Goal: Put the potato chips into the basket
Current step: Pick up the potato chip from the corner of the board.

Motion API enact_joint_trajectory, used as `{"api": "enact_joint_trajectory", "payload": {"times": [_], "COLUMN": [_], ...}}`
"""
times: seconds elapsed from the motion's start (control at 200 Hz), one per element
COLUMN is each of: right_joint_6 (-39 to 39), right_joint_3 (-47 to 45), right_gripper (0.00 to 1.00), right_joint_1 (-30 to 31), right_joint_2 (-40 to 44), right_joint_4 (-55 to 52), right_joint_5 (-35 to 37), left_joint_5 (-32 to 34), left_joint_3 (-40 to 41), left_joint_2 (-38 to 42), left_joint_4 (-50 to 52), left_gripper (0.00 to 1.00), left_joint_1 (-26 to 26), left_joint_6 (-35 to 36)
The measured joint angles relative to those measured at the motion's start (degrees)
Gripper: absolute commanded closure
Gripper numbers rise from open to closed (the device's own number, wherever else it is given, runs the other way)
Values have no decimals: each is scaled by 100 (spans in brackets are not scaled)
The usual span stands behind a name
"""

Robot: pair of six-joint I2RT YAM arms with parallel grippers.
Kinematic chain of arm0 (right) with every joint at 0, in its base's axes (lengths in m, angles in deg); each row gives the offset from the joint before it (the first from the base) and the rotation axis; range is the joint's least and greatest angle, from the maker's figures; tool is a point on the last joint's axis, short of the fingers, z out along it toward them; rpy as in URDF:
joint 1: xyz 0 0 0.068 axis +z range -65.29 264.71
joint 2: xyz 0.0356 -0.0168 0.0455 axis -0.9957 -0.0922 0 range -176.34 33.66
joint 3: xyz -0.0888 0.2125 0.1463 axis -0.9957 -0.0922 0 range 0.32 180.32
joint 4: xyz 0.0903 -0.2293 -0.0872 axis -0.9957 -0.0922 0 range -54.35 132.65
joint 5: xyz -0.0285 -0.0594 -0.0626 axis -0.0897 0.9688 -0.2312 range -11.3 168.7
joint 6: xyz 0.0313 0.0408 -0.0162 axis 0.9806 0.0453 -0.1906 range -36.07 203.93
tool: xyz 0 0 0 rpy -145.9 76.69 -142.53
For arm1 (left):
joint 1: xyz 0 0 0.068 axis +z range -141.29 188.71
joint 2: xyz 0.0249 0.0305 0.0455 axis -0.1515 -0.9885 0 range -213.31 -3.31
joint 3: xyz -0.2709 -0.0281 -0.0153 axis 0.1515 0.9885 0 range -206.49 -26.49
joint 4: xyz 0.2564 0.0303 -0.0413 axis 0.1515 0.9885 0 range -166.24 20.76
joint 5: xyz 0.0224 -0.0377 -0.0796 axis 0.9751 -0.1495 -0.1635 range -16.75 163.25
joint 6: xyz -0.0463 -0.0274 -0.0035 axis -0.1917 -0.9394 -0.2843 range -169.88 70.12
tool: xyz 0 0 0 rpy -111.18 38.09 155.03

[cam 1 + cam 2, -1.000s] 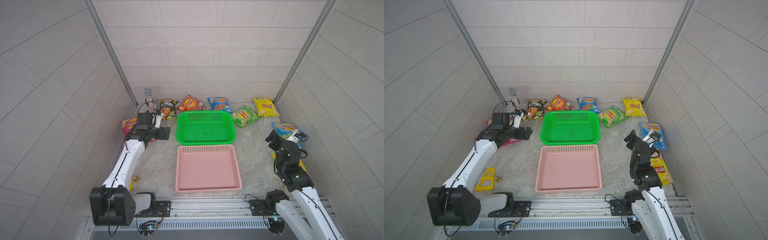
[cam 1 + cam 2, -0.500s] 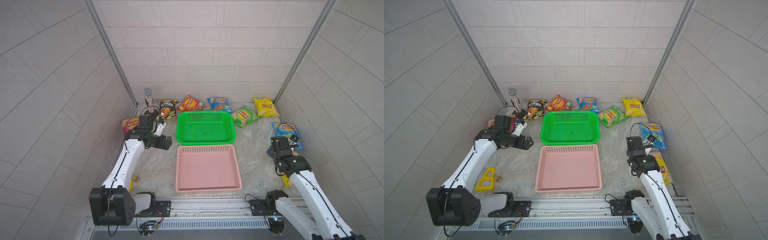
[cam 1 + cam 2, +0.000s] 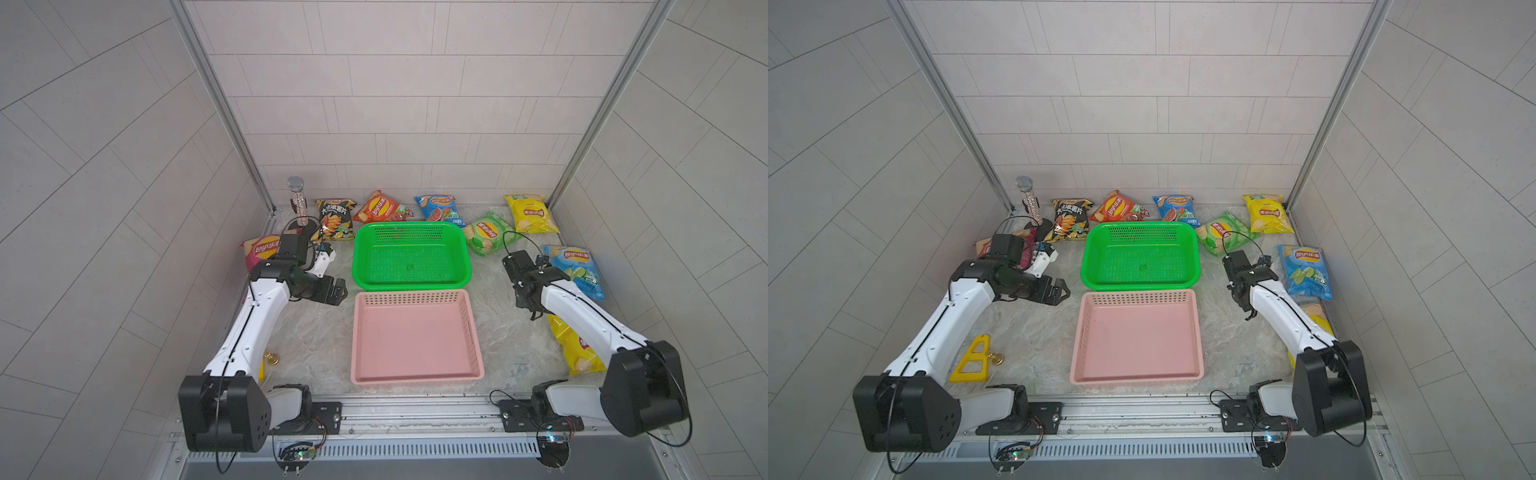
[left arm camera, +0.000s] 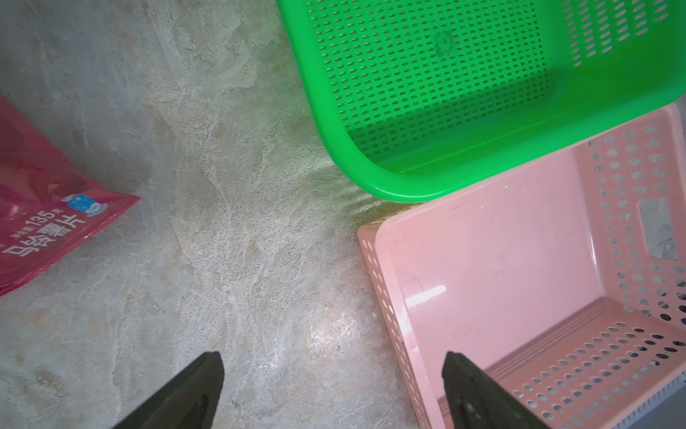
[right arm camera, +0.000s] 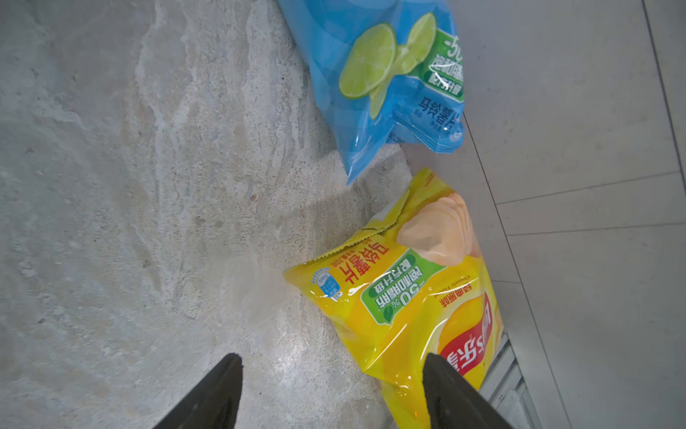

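Note:
An empty green basket [image 3: 361, 257] and an empty pink basket [image 3: 473, 324] stand mid-table. Potato chips lie around them: magenta bag [image 3: 262, 248], black [image 3: 334, 216], orange-red [image 3: 380, 208], blue [image 3: 440, 207], green [image 3: 484, 232] and yellow [image 3: 530, 212] at the back, a blue lime bag [image 5: 378, 74] and a yellow bag [image 5: 401, 304] by the right wall. My left gripper [image 4: 332, 366] hangs open over bare table beside the pink basket's corner. My right gripper [image 5: 332, 366] is open above the table, one finger over the near yellow bag's edge.
A glittery microphone [image 3: 296, 203] stands on its stand in the back left corner. A yellow triangular piece [image 3: 971, 359] and a small brass object [image 3: 272, 358] lie front left. Tiled walls close in both sides and the back.
The right arm swung from above the blue lime bag left toward the baskets, its jaws narrowing slightly. The left gripper moved from the magenta bag toward the pink basket's corner.

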Motion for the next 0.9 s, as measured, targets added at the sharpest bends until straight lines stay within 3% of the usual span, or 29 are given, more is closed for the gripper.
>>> {"api": "enact_joint_trajectory", "payload": {"times": [0.185, 0.48, 0.896], "right_joint_6": [-181, -310, -308], "right_joint_3": [319, 876, 999], "right_gripper": [20, 31, 34], "right_joint_1": [101, 101, -262], "right_joint_2": [-984, -2269, -2618], "right_joint_4": [-98, -153, -295], "right_joint_5": [393, 986, 1274], "left_joint_5": [4, 0, -90], "left_joint_3": [9, 13, 13], "left_joint_2": [0, -2, -50], "left_joint_4": [-13, -13, -13], "left_gripper": [0, 0, 0], "left_joint_1": [0, 0, 0], "left_joint_6": [0, 0, 0]}}
